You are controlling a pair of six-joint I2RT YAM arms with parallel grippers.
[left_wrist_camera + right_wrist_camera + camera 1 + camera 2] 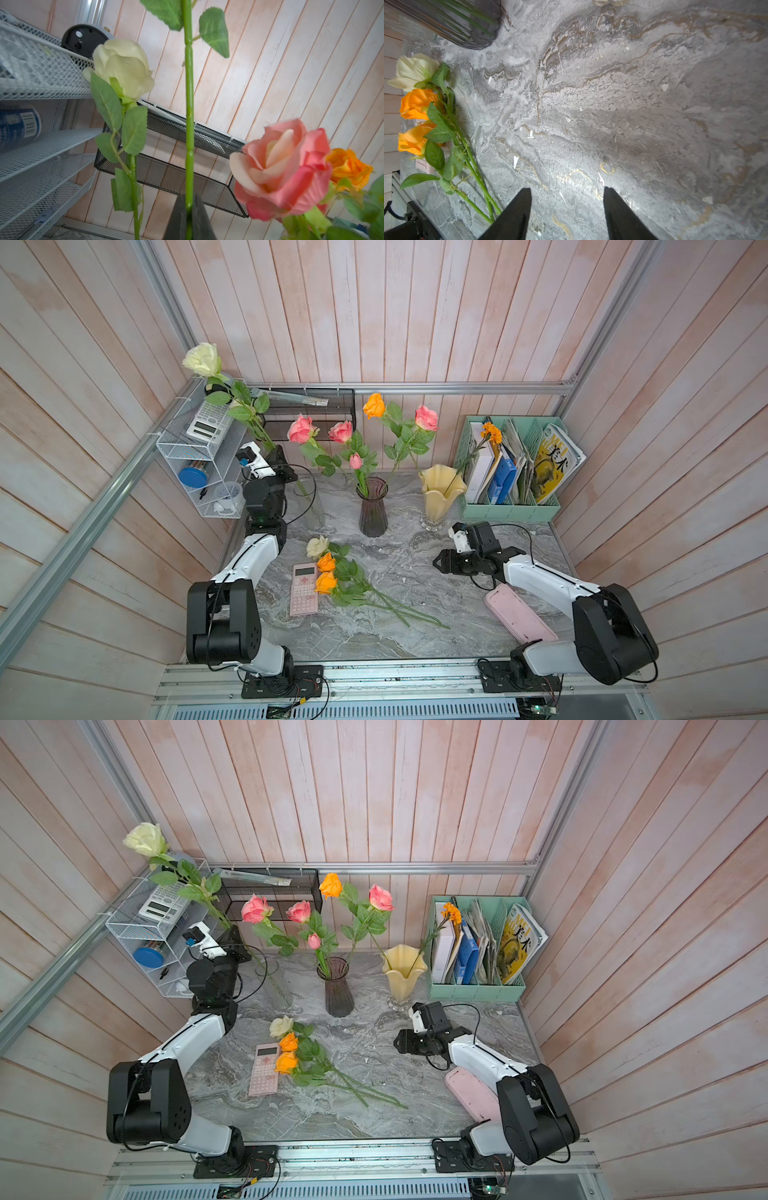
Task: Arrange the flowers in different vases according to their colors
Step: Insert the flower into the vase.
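Grip check: your left gripper (188, 199) is pinched tight on a green stem (189, 104), up by the clear vase (309, 506) near the purple vase (372, 508). Your right gripper (566, 189) hangs open and empty. Three loose flowers (328, 568) lie in front of the purple vase; pink roses (340, 432) stand in it.

Soft, even light in both top views, faint shadows; wall boards (374, 302) bow toward the edges. Left wrist view: pink rose (280, 172) close, blurred. Right wrist view: broad soft shadow on marble table (654, 135), bright patch beside it.
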